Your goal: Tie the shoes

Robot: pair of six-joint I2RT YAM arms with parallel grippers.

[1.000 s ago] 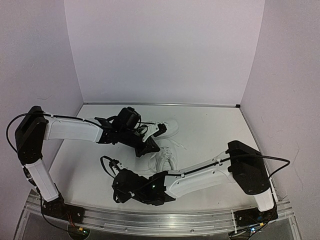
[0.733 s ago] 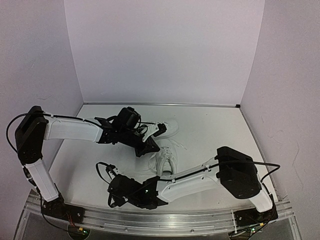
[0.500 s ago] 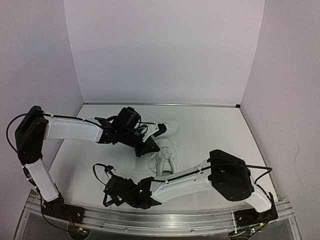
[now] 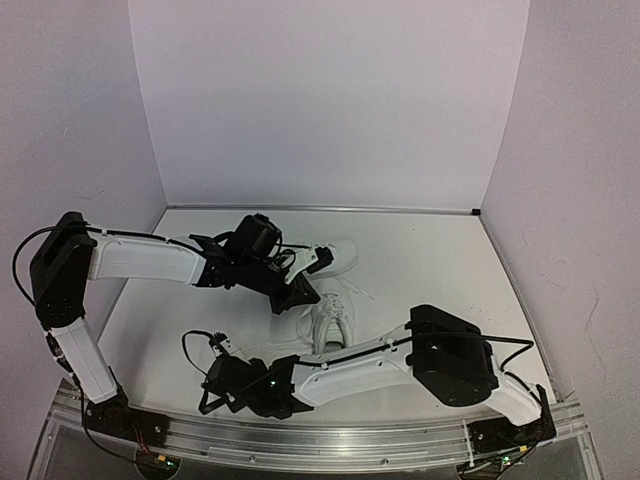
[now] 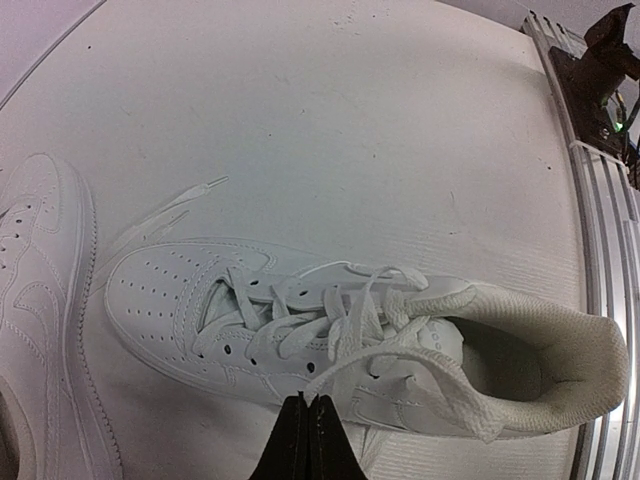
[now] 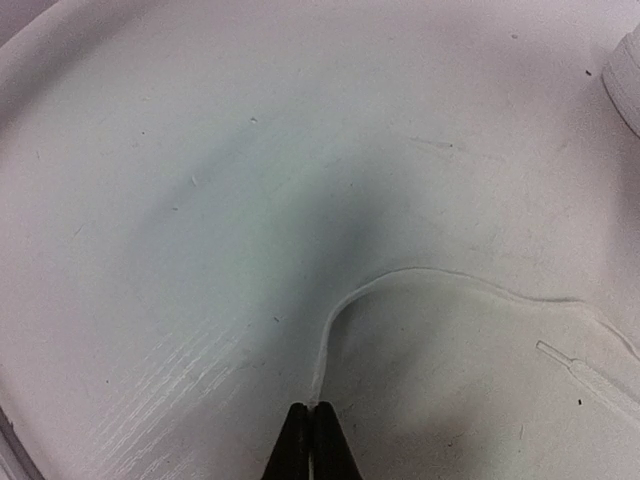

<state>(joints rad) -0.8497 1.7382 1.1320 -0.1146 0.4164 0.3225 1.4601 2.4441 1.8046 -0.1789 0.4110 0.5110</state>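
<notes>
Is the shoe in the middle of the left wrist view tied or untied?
Untied: the shoe has no bow, and its laces lie loose across the tongue.

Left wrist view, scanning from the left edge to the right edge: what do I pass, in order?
Cropped shoe → whole shoe → rail.
</notes>
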